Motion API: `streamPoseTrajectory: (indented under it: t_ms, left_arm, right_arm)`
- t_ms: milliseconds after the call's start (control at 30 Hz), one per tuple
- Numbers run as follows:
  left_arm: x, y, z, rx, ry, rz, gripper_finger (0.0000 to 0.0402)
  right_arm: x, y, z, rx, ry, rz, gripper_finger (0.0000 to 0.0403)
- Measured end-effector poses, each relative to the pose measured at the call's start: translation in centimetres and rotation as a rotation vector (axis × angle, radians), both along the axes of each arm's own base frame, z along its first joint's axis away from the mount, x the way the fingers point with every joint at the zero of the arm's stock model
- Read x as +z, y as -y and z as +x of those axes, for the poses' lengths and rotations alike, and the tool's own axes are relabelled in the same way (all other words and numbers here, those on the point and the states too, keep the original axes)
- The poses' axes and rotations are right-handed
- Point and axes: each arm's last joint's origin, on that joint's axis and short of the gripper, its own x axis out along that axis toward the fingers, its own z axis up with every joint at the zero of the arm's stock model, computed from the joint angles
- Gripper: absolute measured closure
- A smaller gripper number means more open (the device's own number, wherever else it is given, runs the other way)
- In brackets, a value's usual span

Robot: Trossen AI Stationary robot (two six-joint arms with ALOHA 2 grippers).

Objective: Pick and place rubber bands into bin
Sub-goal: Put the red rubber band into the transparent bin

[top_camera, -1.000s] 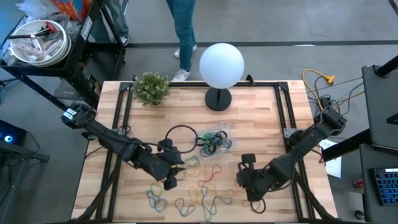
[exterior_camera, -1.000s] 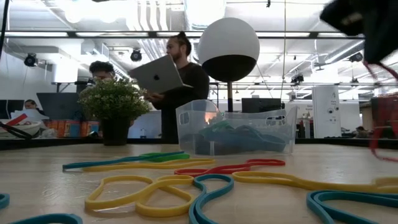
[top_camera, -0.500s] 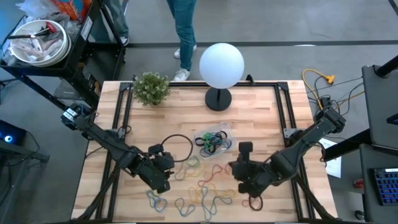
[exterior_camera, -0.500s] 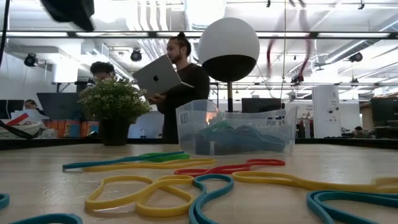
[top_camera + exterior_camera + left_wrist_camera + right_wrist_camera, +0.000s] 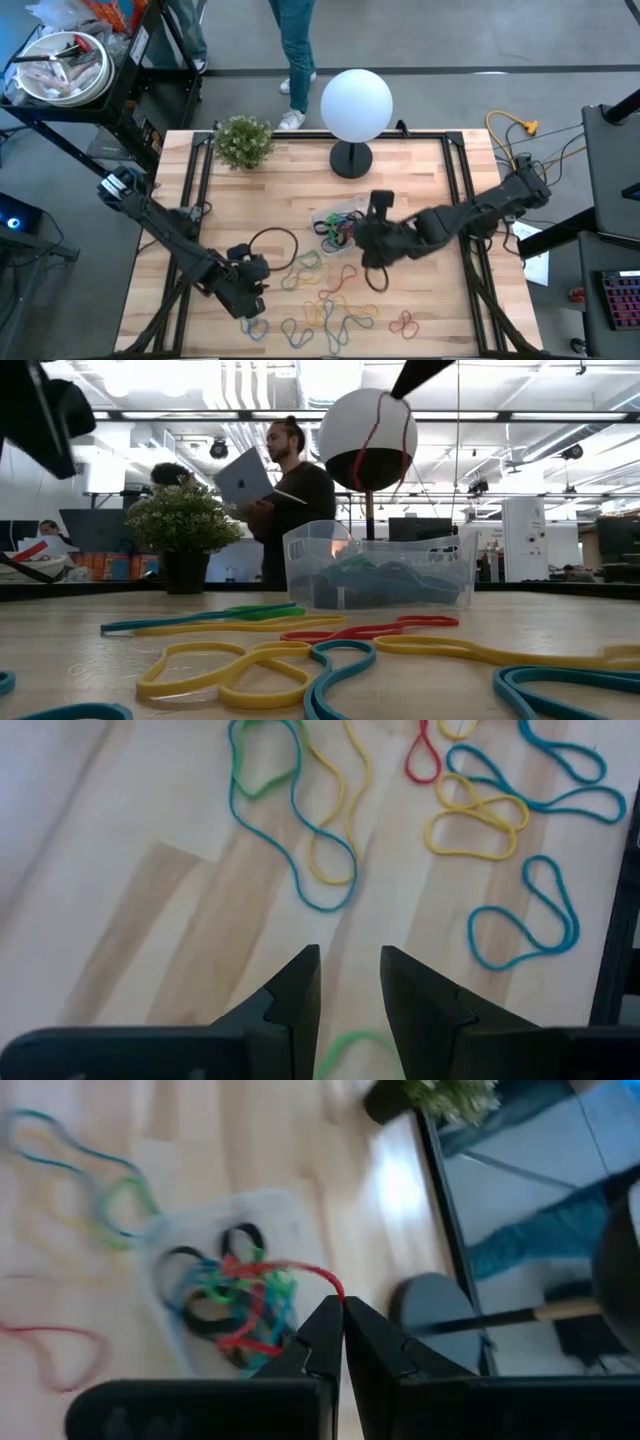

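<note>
low view hid most of both arms: only a dark blurred part showed at the upper left corner and a dark tip at the top, from which a thin red band [image 5: 372, 435] hung in front of the white globe lamp [image 5: 367, 438]. the bin [image 5: 378, 568], a clear thin-walled plastic tray, stood on the table [image 5: 60, 650] with a tangle of bands dim behind its wall.

in the high view the right gripper [image 5: 366, 243] hung just beside the bin [image 5: 338, 215], its arm covering the bin's right part. its fingers [image 5: 322, 1332] were pinched together on the red band [image 5: 285, 1267], which trailed toward the tangle of green, black, blue and red loops in the bin [image 5: 290, 1210].

the left gripper [image 5: 250, 291] sat low over the wood near the front left, a black cable [image 5: 272, 248] looping off it. its fingers [image 5: 300, 990] stood a little apart with nothing between them. loose bands [image 5: 325, 300], thin and floppy in yellow, blue, green and red, lay scattered on the pale grained wood. a leafy plant [image 5: 243, 141] stood at the back left.
</note>
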Motion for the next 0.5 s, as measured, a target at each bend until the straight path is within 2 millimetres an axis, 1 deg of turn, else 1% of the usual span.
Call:
streamPoseTrajectory:
  t_ms: [133, 267, 400, 500]
  left_arm:
    - [-0.2, 0.5, -0.4, 0.004, 0.012, -0.019, 0.0311]
    - [-0.1, 0.5, -0.4, 0.012, 0.028, -0.004, 0.0311]
    - [-0.1, 0.6, -0.3, 0.017, 0.04, -0.005, 0.0311]
    - [0.0, 0.5, -0.3, 0.029, 0.059, 0.012, 0.0311]
  right_arm:
    - [-0.2, 2.5, 0.7, -0.06, -0.023, -0.019, 0.0395]
    - [-0.4, 4.7, 1.2, -0.109, -0.043, -0.007, 0.0395]
    - [-1.0, 6.5, 1.3, -0.148, -0.071, 0.021, 0.0395]
    - [-1.9, 7.3, 1.3, -0.161, -0.094, 0.049, 0.0395]
